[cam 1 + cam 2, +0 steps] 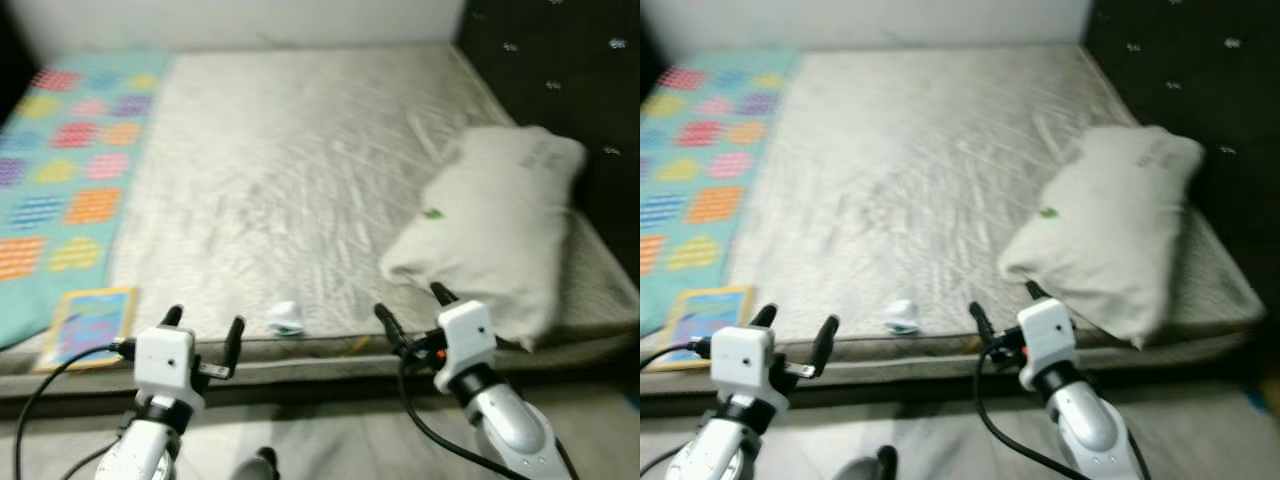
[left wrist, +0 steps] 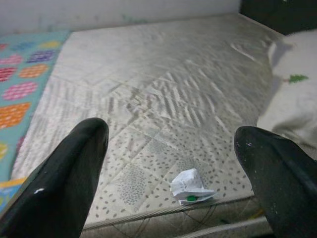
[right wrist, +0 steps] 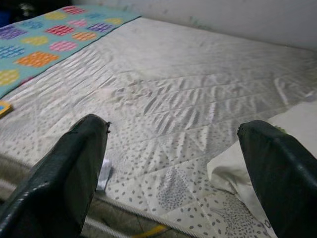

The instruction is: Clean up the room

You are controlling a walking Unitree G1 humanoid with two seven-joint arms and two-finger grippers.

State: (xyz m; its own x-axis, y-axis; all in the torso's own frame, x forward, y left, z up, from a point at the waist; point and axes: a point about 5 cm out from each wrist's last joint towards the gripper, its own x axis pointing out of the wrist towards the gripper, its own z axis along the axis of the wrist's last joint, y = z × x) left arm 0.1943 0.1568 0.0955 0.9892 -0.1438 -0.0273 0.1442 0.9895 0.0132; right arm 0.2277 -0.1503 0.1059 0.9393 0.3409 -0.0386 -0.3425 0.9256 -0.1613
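Note:
A crumpled white paper scrap (image 1: pixel 286 318) with a bit of green lies on the bare mattress (image 1: pixel 290 170) near its front edge, and the left wrist view has the scrap (image 2: pixel 190 185) between and beyond the fingers. My left gripper (image 1: pixel 204 335) hovers open just in front of the mattress edge, left of the scrap. My right gripper (image 1: pixel 414 308) is open too, right of the scrap and close to the corner of a white pillow (image 1: pixel 495 225). A colourful book (image 1: pixel 90 325) rests at the front left corner.
A teal blanket (image 1: pixel 65 160) with coloured patches covers the mattress's left side. A dark tufted headboard (image 1: pixel 570 70) stands on the right behind the pillow. A pale wall runs along the far side. Grey floor lies below the bed edge.

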